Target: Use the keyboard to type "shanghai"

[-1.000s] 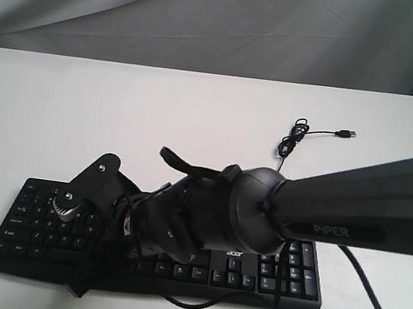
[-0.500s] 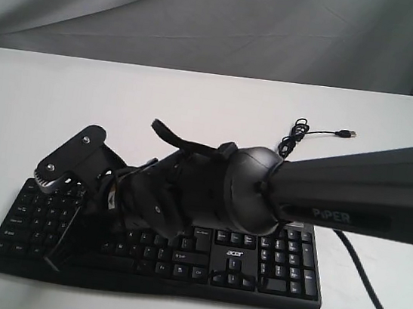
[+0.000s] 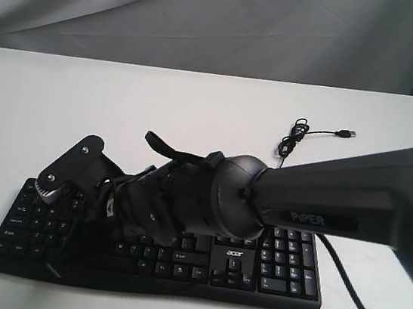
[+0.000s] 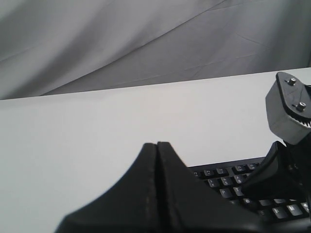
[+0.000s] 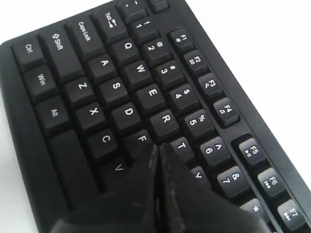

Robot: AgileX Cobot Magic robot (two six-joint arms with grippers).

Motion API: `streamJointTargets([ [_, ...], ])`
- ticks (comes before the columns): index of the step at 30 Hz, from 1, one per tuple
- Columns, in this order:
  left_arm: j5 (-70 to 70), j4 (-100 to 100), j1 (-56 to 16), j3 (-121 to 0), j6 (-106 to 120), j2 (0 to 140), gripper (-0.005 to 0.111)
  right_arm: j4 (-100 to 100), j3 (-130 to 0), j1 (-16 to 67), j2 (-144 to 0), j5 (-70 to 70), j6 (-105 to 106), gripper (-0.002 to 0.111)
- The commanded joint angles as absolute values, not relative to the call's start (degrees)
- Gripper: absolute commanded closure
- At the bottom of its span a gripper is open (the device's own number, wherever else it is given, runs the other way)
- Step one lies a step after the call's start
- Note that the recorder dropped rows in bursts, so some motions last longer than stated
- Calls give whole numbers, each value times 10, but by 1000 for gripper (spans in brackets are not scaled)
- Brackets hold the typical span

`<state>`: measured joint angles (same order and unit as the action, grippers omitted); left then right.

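- Exterior view: the keyboard (image 3: 268,265) lies flat on the white table (image 3: 120,113), close to the near edge, with its number pad at the right.
- Its cable (image 3: 294,139) sits in a loose coil behind it, the plug lying on the table.
- A grey cloth (image 3: 209,18) hangs at the back.
- The right arm (image 3: 336,210) reaches in from the right and crosses over the middle of the keyboard.
- The right gripper (image 3: 78,233) points down at the left part of the key field; this view does not show how its jaws stand.
- Left wrist view: the left gripper (image 4: 157,145) has its jaws pressed together with nothing between them.
- It hangs over bare table (image 4: 73,145), just beside one end of the keyboard (image 4: 228,177).
- Part of the right arm (image 4: 289,107) shows above the keys.
- Right wrist view: the right gripper (image 5: 158,148) is also clenched, holding nothing.
- Its tip sits over the keyboard (image 5: 97,63), at the spot where F, R and T meet.
- Whether the tip touches a key cannot be told.
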<state>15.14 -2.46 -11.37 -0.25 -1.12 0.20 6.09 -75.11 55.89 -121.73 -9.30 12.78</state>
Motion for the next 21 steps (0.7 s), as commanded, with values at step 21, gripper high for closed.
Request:
streamJointTargets([
  [21,149,-25,-116,0,-13,0,107,69,-744,553,-1201,-81,134,108],
])
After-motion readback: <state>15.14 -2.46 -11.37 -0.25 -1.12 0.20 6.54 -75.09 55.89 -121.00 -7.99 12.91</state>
